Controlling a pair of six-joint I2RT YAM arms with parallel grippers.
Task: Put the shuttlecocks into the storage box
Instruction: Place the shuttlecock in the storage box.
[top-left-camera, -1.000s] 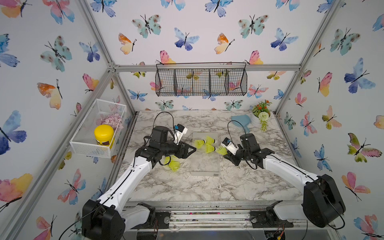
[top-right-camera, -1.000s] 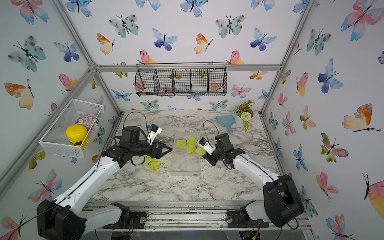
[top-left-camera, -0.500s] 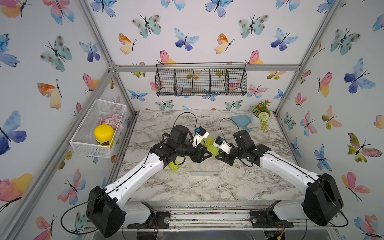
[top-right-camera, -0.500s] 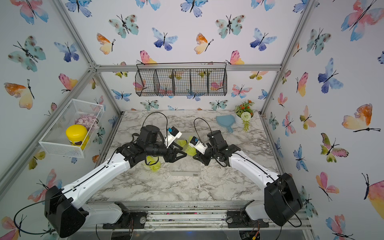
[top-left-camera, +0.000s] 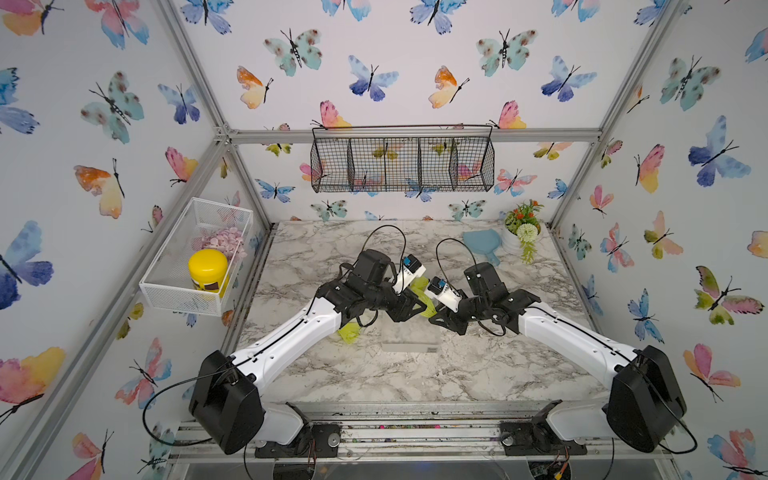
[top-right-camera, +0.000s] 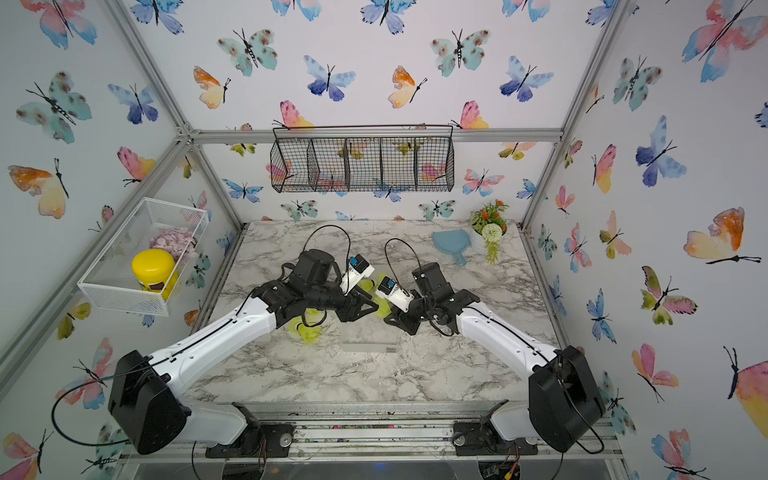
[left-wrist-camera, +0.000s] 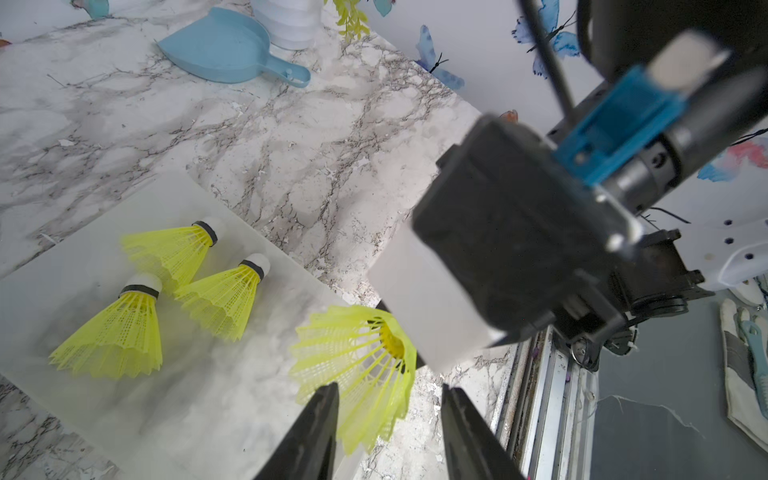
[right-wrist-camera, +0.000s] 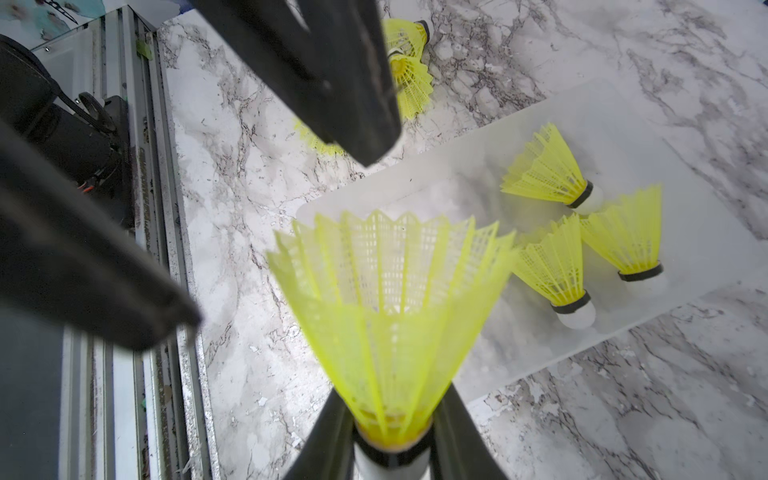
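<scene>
Your right gripper (right-wrist-camera: 392, 432) clamps a shuttlecock (right-wrist-camera: 386, 307); left gripper (left-wrist-camera: 389, 392) has jaws apart. Only wrist views clearly show three shuttlecocks (right-wrist-camera: 555, 266) inside storage box (right-wrist-camera: 648, 145).

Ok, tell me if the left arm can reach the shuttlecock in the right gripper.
Probably yes: the left gripper stands open near the skirt of the shuttlecock; the right gripper pinches only its tip end; nothing intervenes.

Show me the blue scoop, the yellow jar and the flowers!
blue scoop (top-left-camera: 481, 245): a top view, middle of its pan.
yellow jar (top-left-camera: 208, 266): a top view, its lid.
flowers (top-left-camera: 526, 230): a top view, white bloom.
</scene>
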